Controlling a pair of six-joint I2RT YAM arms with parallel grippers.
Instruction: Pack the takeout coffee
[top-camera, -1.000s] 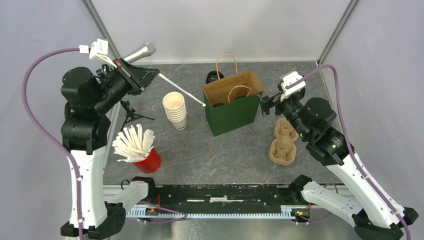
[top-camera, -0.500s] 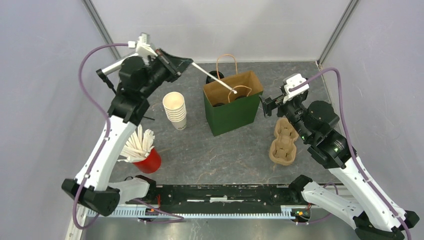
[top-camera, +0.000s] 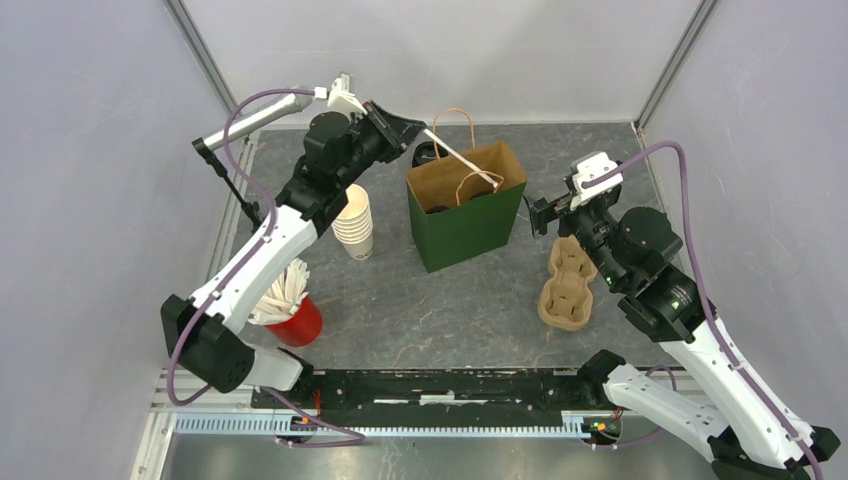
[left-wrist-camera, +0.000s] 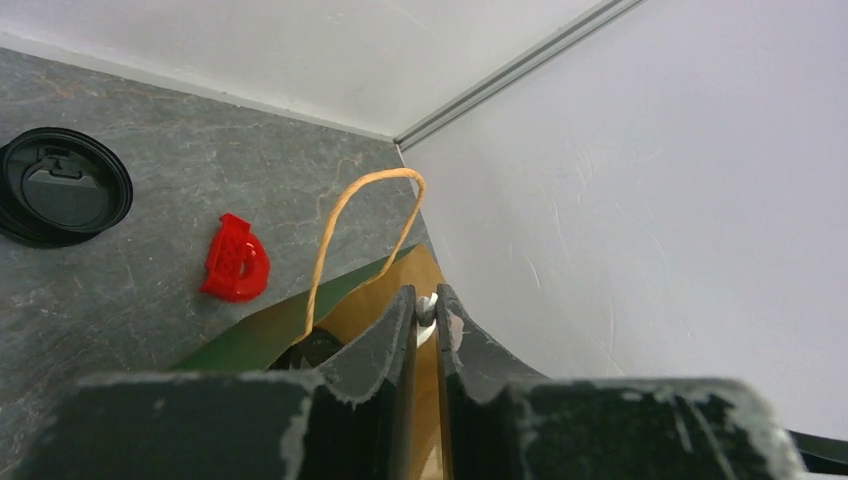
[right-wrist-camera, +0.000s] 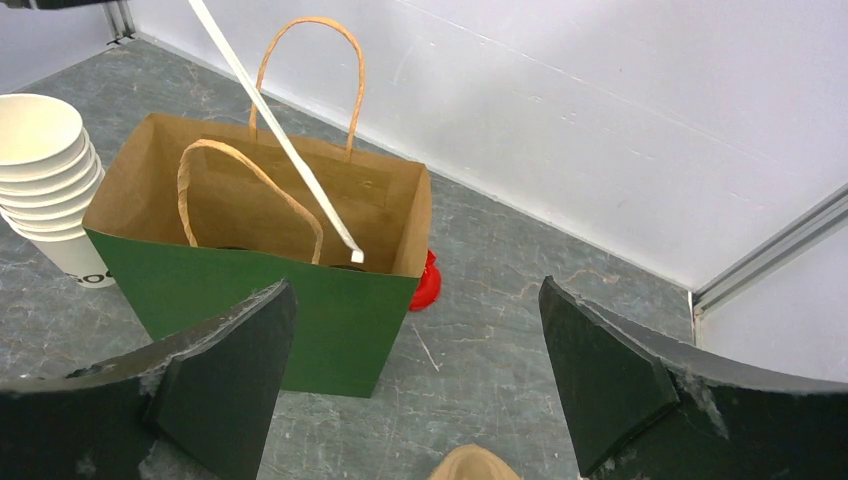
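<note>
1. Jaws of the left gripper (top-camera: 408, 128) are clenched on a white stick (top-camera: 462, 162) at upper centre of the overhead view. The stick slants down-right over the open green paper bag (top-camera: 470, 235).
2. To the right of the bag, the right gripper (top-camera: 541, 216) stands released and wide, grasping nothing.
3. Of the takeout coffee (top-camera: 437, 209), only two dark round tops show low inside the bag; the cup bodies are hidden.
4. Behind the bag, a black lid (left-wrist-camera: 60, 185) and a red plastic piece (left-wrist-camera: 235, 262) lie on the table.
5. At lower right of the bag lies a cardboard carrier (top-camera: 568, 282); left of the bag stands a stack of lidless cups (top-camera: 352, 222).
</note>
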